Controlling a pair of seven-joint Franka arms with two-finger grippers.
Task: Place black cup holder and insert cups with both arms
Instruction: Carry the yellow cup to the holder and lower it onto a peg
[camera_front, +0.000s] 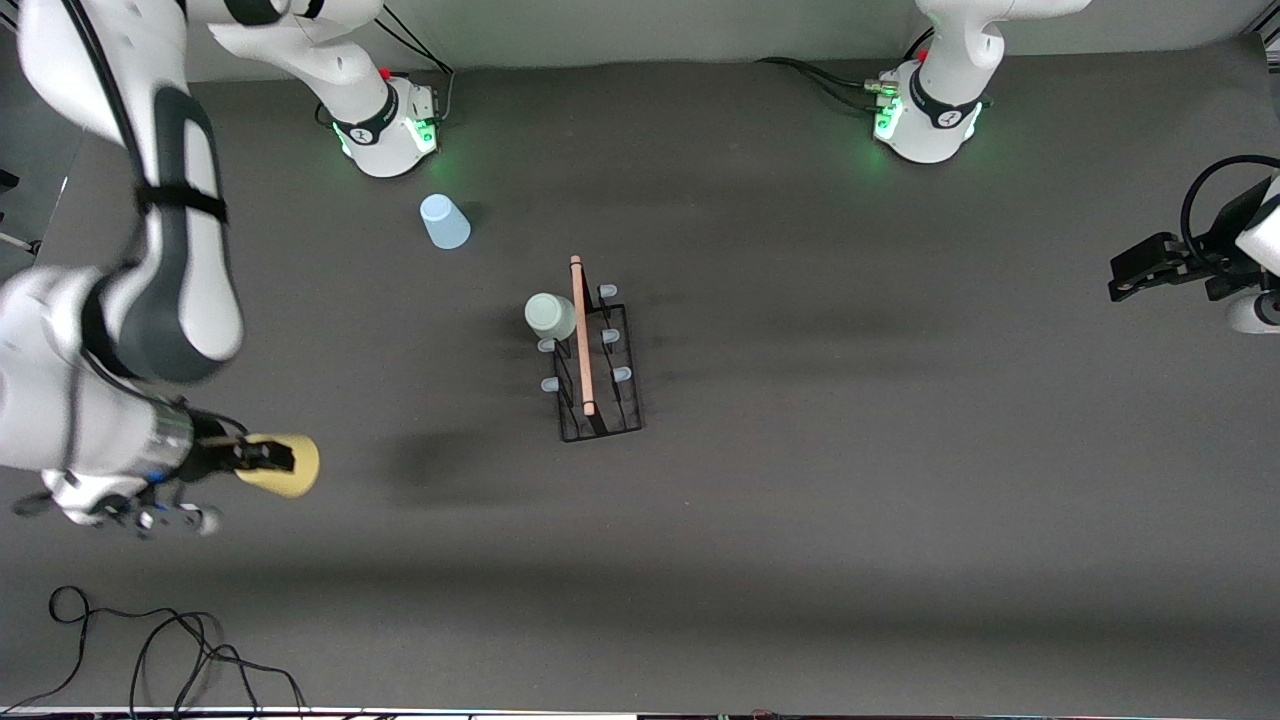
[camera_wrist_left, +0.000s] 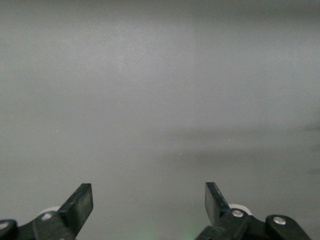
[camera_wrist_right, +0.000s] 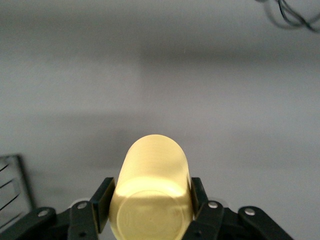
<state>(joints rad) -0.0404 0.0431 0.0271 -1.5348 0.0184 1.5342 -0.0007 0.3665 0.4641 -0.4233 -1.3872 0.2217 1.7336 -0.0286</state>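
The black cup holder (camera_front: 598, 372) stands at the table's middle, with its wooden rod handle on top. A pale green cup (camera_front: 550, 316) sits upside down on one of its pegs, on the side toward the right arm's end. The light blue cup (camera_front: 444, 221) stands upside down on the table near the right arm's base. My right gripper (camera_front: 262, 456) is shut on the yellow cup (camera_front: 285, 465), held upside down above the table at the right arm's end; the right wrist view shows it between the fingers (camera_wrist_right: 151, 190). My left gripper (camera_front: 1128, 275) is open and empty at the left arm's end, where that arm waits.
A black cable (camera_front: 160, 650) lies loose on the table near the front camera at the right arm's end. A corner of the rack (camera_wrist_right: 12, 187) shows in the right wrist view. The left wrist view shows only bare grey table (camera_wrist_left: 160, 100).
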